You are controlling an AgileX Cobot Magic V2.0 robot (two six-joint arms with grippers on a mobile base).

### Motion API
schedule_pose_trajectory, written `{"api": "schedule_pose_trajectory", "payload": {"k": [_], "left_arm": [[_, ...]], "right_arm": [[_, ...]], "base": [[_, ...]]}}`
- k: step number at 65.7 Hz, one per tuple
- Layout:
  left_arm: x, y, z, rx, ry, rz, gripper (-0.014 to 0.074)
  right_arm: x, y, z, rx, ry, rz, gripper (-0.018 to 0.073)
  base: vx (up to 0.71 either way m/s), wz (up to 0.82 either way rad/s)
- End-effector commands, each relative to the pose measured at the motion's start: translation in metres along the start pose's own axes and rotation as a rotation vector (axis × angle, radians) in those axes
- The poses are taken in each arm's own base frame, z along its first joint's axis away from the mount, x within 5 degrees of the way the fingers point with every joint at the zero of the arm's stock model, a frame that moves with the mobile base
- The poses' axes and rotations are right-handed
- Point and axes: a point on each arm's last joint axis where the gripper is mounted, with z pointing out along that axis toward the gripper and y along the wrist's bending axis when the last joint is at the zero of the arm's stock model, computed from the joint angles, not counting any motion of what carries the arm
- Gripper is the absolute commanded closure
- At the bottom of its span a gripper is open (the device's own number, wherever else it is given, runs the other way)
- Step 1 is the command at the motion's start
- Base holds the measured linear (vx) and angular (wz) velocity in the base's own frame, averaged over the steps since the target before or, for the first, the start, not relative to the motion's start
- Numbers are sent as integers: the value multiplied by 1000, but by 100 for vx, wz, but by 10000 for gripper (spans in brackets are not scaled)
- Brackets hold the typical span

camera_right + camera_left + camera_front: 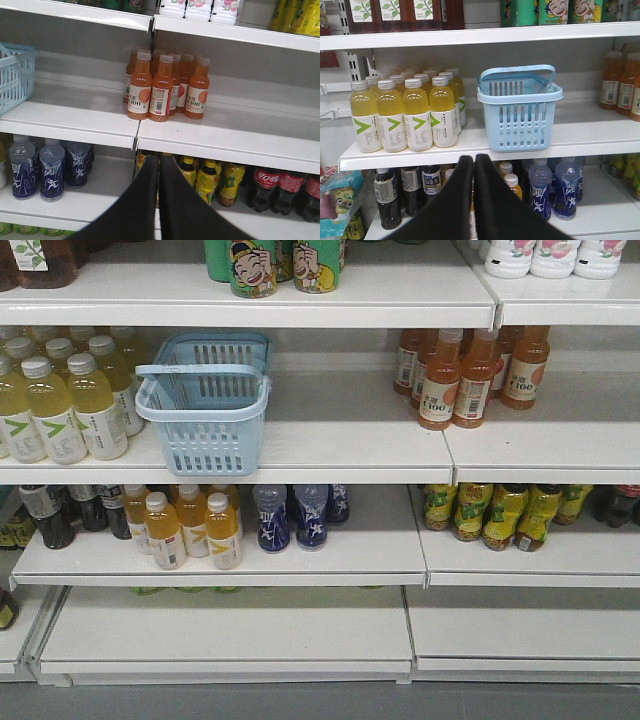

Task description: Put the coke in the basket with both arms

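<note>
The light blue basket (215, 445) stands upright on the middle shelf with its strap handle raised above the rim, and nothing shows inside it. In the left wrist view the basket (520, 125) sits above and right of my left gripper (473, 158), whose black fingers are shut with nothing between them, at the level of the shelf below. My right gripper (159, 159) is also shut and empty, far right of the basket (12, 82) and below the orange bottles. The coke is on the shelf below, to the right. Neither arm shows in the front view.
Yellow drink bottles (405, 112) stand just left of the basket. Orange juice bottles (160, 87) are on the same shelf to the right. Below are blue bottles (555, 187), yellow-labelled bottles (210, 180) and dark plastic cola bottles (280, 187). White shelf edges project forward.
</note>
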Motion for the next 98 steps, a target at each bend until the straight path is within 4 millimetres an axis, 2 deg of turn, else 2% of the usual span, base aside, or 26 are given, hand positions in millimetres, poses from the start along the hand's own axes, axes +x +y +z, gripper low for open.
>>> {"api": "schedule_pose_trajectory", "payload": {"k": [1, 98], "left_arm": [[-17, -1, -3, 6, -115, -10, 603], [-17, -1, -3, 6, -115, -10, 603]], "right_arm": [[-5, 1, -1, 0, -73, -19, 564], [-5, 1, -1, 0, -73, -18, 564]], "base": [[11, 0], [5, 0]]}}
